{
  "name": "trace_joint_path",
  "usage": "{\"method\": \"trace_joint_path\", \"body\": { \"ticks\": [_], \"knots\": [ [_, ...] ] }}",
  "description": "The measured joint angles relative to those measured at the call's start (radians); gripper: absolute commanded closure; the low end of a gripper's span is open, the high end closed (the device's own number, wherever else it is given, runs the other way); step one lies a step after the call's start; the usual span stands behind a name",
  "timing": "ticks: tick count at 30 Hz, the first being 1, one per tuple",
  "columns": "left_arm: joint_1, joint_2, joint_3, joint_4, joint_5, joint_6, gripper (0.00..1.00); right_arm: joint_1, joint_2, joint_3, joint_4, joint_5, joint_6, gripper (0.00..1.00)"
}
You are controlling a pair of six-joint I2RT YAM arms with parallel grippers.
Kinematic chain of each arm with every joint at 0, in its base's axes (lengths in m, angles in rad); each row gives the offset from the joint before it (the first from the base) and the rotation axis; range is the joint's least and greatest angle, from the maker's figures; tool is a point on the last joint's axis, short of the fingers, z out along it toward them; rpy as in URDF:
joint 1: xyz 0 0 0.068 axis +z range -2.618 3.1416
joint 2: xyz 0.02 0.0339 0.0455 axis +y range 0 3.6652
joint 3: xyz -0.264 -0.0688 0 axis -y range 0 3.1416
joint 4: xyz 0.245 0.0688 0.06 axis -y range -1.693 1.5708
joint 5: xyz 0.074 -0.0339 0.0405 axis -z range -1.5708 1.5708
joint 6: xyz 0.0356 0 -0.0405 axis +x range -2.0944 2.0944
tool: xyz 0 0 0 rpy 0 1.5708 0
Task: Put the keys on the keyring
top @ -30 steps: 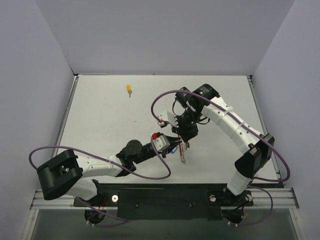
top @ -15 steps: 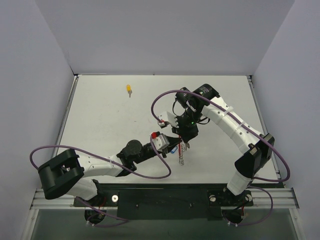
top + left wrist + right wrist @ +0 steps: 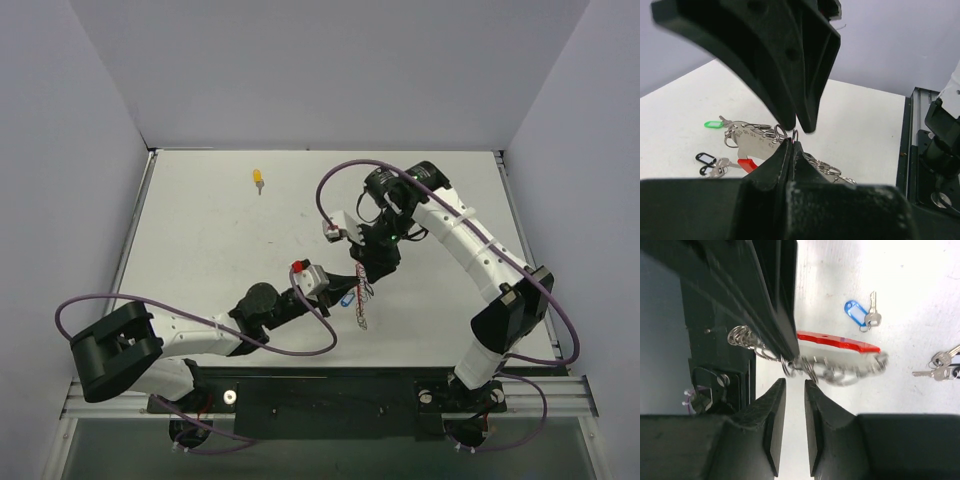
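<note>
Near the middle of the table [image 3: 200, 250], the left gripper [image 3: 791, 144] is pressed together, pinching a small silver ring of the keyring [image 3: 757, 137]. The right gripper [image 3: 791, 385] sits just beside it, jaws slightly spread and gripping nothing. A green-tagged key [image 3: 714, 124], a black-tagged key [image 3: 705, 159] and a blue-tagged key [image 3: 855, 311] lie loose nearby, and a yellow-tagged key [image 3: 259, 178] lies well apart.

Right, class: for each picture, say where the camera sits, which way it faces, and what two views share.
Top external: above and behind, facing down; table, left arm, right arm, keyring show.
Left wrist: on the left arm, facing along left jaws shut on the keyring; right jaws above.
Right wrist: on the right arm, facing the table past parted right jaws.
Shared: both wrist views show the keyring's red arc.
</note>
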Motion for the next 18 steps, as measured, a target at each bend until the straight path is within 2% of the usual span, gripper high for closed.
{"method": "trace_joint_path", "body": {
  "ticks": [1,4,11,18],
  "knots": [
    [0.003,-0.009,-0.017,0.018,-0.005,-0.02,1.0,-0.023,0.0,0.001,0.0,-0.034,-0.014,0.61],
    [0.016,-0.035,-0.084,0.083,-0.027,-0.082,1.0,-0.085,-0.003,0.003,0.004,-0.127,-0.048,0.58],
    [0.049,-0.045,-0.176,0.154,-0.06,-0.208,1.0,-0.122,-0.039,-0.015,0.006,-0.285,-0.105,0.58],
    [0.068,-0.045,-0.185,0.167,-0.068,-0.294,1.0,-0.122,-0.042,-0.044,0.005,-0.425,-0.129,0.64]
  ]
}}
